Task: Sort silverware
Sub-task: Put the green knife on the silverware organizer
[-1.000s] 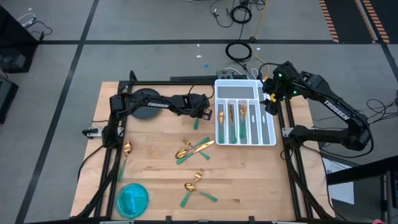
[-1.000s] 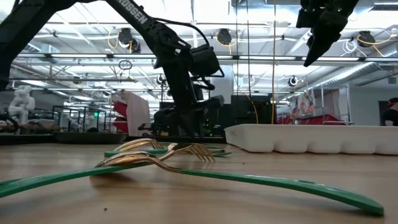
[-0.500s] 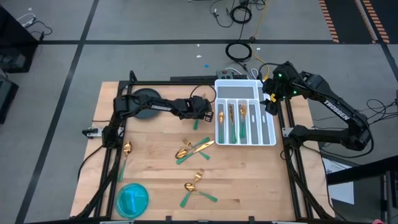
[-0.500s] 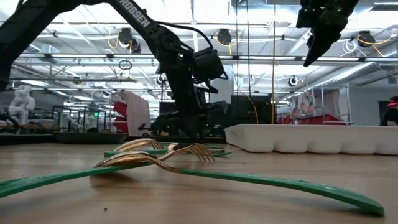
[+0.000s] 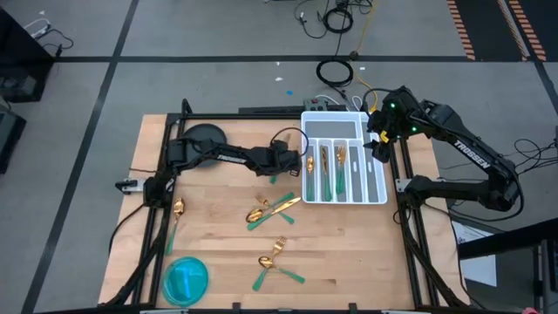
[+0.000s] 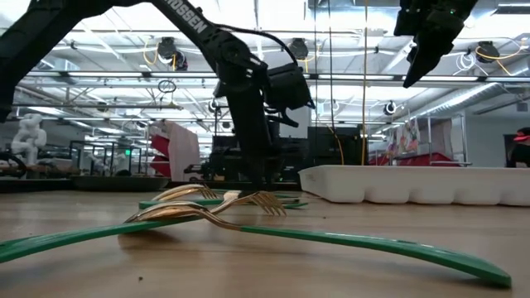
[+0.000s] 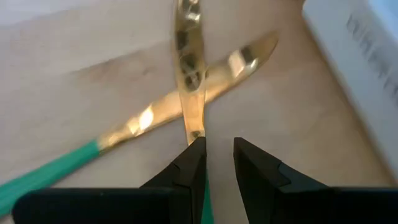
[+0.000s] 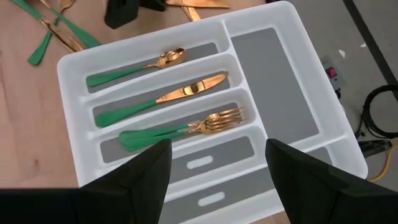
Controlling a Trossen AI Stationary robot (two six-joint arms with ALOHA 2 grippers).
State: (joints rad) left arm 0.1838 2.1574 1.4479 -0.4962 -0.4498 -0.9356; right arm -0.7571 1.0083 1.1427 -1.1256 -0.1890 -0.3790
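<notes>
Your left gripper (image 7: 215, 163) is part open just above a knife's neck, just where the gold blade meets the green handle; its fingers (image 7: 189, 167) stand a narrow gap apart. Only the left wrist view shows this gap. It also shows a second knife (image 7: 180, 102) lying flat on the tabletop (image 7: 93, 62) beneath, crossing under the first blade, and the edge of the white tray (image 7: 360, 74) close beside.

From above, you see the left gripper (image 5: 290, 162) reaching across to the tray's (image 5: 377, 197) left wall, but the gap between its fingers is too small to make out there. The low view shows that arm's gripper (image 6: 258, 170) pointing down at the far side of the tabletop.

Your right gripper (image 8: 217, 162) hangs spread wide and empty above the tray (image 8: 292, 25); the high view places it (image 5: 377, 144) at the tray's right edge. The right wrist view lets you read the compartments: a spoon (image 8: 134, 66) in one slot, a knife (image 8: 161, 98) in the next, forks (image 8: 180, 130) in the third.

Loose silverware lies on the tabletop: one cluster (image 5: 272, 209) mid-table, another (image 5: 277, 260) nearer the front, and a single spoon (image 5: 176, 218) by the left frame. All have shiny gold heads and slim green handles.
</notes>
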